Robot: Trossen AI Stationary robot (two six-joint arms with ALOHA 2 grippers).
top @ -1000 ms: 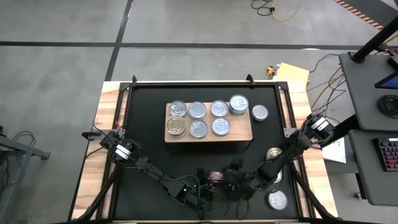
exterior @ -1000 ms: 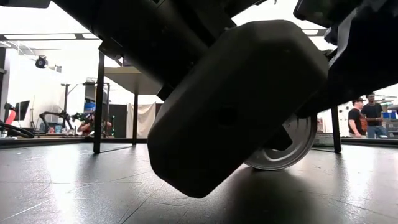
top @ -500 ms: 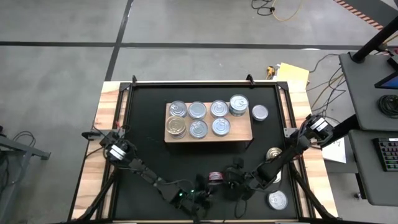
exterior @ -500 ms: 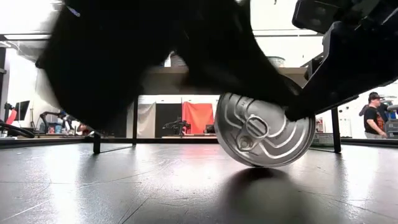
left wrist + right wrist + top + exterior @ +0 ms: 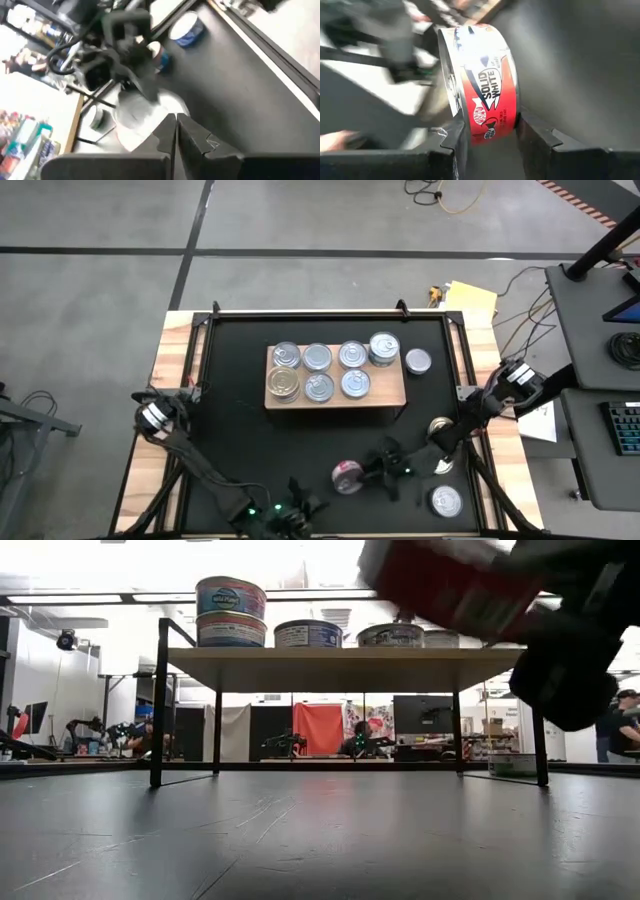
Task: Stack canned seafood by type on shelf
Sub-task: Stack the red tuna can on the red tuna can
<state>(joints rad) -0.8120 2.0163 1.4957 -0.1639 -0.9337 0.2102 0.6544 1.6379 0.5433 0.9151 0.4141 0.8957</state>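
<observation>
Right hand holds a red tuna can

The right hand (image 5: 365,474) grips the red-label can (image 5: 482,95) near the worktop (image 5: 230,420) front; the left hand (image 5: 176,131) is pressed shut.

- We count tins of canned seafood (image 5: 318,357): seven tops showing on the one shelf (image 5: 392,395), another stacked under the far right one, four on the mat.
- Two arms, so two grippers: left gripper (image 5: 300,507), right gripper (image 5: 360,476).
</observation>
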